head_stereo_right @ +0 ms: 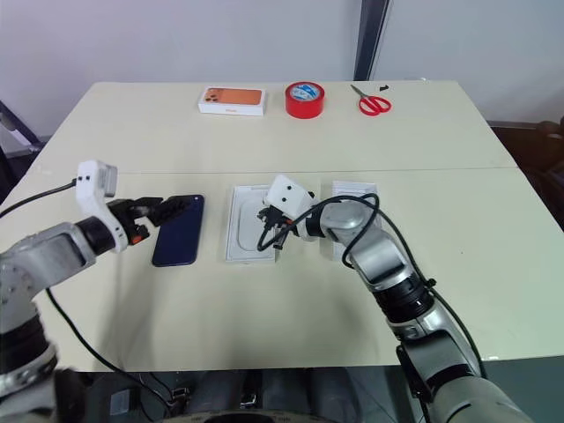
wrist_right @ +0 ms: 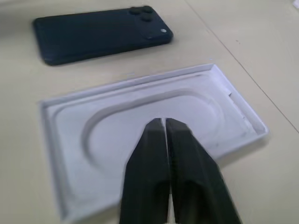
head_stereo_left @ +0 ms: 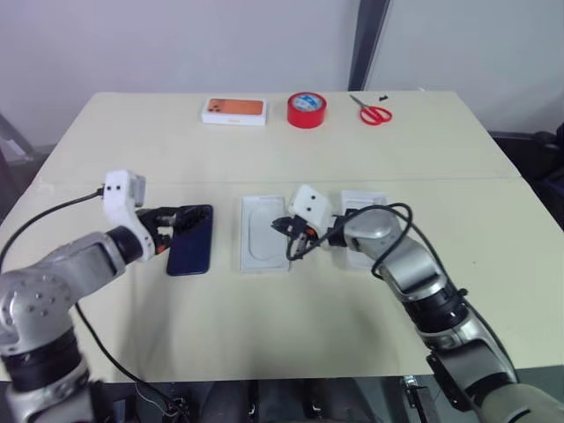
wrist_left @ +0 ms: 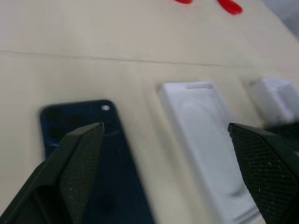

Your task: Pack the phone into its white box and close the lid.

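Left eye view: we see the phone point(head_stereo_left: 190, 240) flat on the table point(head_stereo_left: 264, 326), long axis running away from us, just beside our wide-open left gripper point(head_stereo_left: 169, 226). Our shut right gripper point(head_stereo_left: 291, 240) hovers over the white box point(head_stereo_left: 261, 233).

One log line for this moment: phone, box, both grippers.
phone: flat on table, outside box | white box: open, empty | left gripper: open, over phone | right gripper: shut, over box, holding nothing
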### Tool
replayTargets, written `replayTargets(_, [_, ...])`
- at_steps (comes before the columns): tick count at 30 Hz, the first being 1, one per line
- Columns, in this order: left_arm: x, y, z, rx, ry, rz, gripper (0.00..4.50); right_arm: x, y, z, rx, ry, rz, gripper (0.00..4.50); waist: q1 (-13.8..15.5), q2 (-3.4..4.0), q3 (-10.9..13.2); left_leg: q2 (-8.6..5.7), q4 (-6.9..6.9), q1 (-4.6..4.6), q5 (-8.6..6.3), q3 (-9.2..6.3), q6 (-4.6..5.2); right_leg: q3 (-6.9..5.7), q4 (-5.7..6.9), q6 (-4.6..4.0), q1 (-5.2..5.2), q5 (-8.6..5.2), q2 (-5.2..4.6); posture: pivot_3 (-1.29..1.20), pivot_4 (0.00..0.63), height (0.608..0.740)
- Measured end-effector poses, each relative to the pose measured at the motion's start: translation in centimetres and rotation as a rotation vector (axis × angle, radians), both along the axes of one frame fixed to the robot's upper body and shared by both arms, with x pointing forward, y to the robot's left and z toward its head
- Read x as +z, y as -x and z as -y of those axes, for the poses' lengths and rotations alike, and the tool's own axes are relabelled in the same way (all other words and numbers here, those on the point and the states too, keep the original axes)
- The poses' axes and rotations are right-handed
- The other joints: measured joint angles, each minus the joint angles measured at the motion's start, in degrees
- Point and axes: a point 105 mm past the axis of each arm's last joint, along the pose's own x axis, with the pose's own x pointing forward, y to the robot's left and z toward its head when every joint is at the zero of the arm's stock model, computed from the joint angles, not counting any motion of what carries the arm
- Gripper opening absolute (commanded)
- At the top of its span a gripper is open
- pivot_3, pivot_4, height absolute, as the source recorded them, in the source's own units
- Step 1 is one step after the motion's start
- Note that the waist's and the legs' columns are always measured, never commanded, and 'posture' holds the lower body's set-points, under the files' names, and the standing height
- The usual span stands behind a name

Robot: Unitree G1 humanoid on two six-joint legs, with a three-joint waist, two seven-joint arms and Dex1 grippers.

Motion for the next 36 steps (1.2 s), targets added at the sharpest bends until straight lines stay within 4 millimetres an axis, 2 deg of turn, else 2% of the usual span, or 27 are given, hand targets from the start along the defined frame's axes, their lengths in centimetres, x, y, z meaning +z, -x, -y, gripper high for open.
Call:
replayTargets(4, [-1.5, 2.4, 0.6, -0.16, -0.12, 0.086, 4.5, -0.9, -1.5, -1.2, -0.086, 0.001, -0.005, 0.04, -0.4, 0.02, 0.0, 0.0, -0.15, 0.0, -0.03, 0.02, 0.03, 0.0, -0.05, -0.21, -0.06, -0.08, -0.07, 0.0, 0.15, 0.725])
replayTargets(8, [-2.2, 3.5, 0.5, -0.237, -0.191, 0.123, 4.5, -1.5, -2.5, -1.7, -0.124, 0.023, -0.001, 0.04, -0.7, 0.02, 0.0, -0.01, -0.4, 0.01, -0.16, 0.03, 0.29, 0.0, -0.05, -0.11, -0.16, 0.0, -0.08, 0.0, 0.15, 0.725])
replayTargets(12, [-3.0, 4.0, 0.3, -0.255, -0.211, 0.119, 4.5, -2.4, -3.1, -2.3, -0.141, 0.069, 0.02, 0.04, -0.8, 0.04, 0.0, -0.01, -0.6, 0.03, -0.1, 0.02, 0.22, -0.01, -0.03, -0.08, -0.28, 0.03, -0.07, 0.0, 0.15, 0.725])
replayTargets(18, [-3.8, 4.2, -0.4, -0.224, -0.22, 0.098, 4.5, -2.8, -2.9, -2.8, -0.109, 0.131, 0.065, 0.04, -0.8, 0.04, 0.0, 0.0, -0.6, 0.04, -0.09, 0.01, 0.22, -0.02, -0.02, -0.08, -0.25, 0.03, -0.07, 0.0, 0.15, 0.725])
replayTargets(20, [-3.9, 4.0, -0.6, -0.187, -0.207, 0.103, 4.5, -2.4, -2.6, -3.0, -0.083, 0.11, 0.076, 0.04, -0.7, 0.05, 0.0, 0.0, -0.6, 0.04, -0.09, 0.01, 0.23, -0.03, -0.02, -0.08, -0.24, 0.03, -0.07, 0.0, 0.15, 0.725])
replayTargets(23, [-4.0, 3.0, -1.9, -0.073, -0.185, 0.079, 4.5, -0.6, -1.8, -3.8, -0.025, 0.049, 0.117, 0.04, -0.8, 0.04, 0.0, 0.0, -0.6, 0.05, -0.09, -0.02, 0.24, -0.05, 0.02, -0.07, -0.24, 0.03, -0.05, 0.0, 0.15, 0.725])
replayTargets(25, [-4.0, 1.6, -4.0, 0.091, -0.129, 0.027, 4.5, 0.6, -1.2, -4.2, 0.015, 0.025, 0.145, 0.04, -0.7, 0.02, 0.0, 0.0, -0.57, 0.06, -0.09, -0.07, 0.24, -0.09, 0.1, -0.06, -0.24, 0.04, -0.01, 0.0, 0.15, 0.725])
replayTargets(28, [-4.8, 0.7, -6.6, 0.265, -0.07, -0.075, 4.5, 1.6, -0.4, -5.0, 0.051, 0.001, 0.164, 0.04, -0.9, 0.0, 0.0, 0.0, -0.57, 0.07, -0.08, -0.07, 0.25, -0.09, 0.12, -0.04, -0.25, 0.04, 0.02, 0.0, 0.15, 0.725])
replayTargets(30, [-5.3, 0.5, -7.0, 0.307, -0.037, -0.139, 4.5, 1.5, -0.1, -5.7, 0.058, 0.001, 0.142, 0.04, -0.8, -0.01, 0.0, 0.0, -0.57, 0.07, -0.08, -0.07, 0.24, -0.1, 0.12, -0.04, -0.25, 0.04, 0.03, 0.0, 0.15, 0.725])
replayTargets(32, [-5.5, 0.0, -7.1, 0.331, 0.012, -0.21, 4.5, 1.6, 0.7, -7.4, 0.094, -0.005, 0.123, 0.04, -0.8, -0.03, 0.0, 0.0, -0.56, 0.06, -0.06, -0.08, 0.2, -0.1, 0.15, -0.04, -0.27, 0.05, 0.04, 0.0, 0.15, 0.725])
replayTargets(36, [-5.1, -0.7, -6.4, 0.305, 0.082, -0.291, 4.5, 2.0, 1.5, -9.8, 0.141, 0.032, 0.114, 0.04, -0.8, -0.07, 0.0, -0.01, -0.55, 0.08, -0.04, -0.09, 0.17, -0.1, 0.16, -0.04, -0.26, 0.05, 0.04, 0.0, 0.15, 0.725])
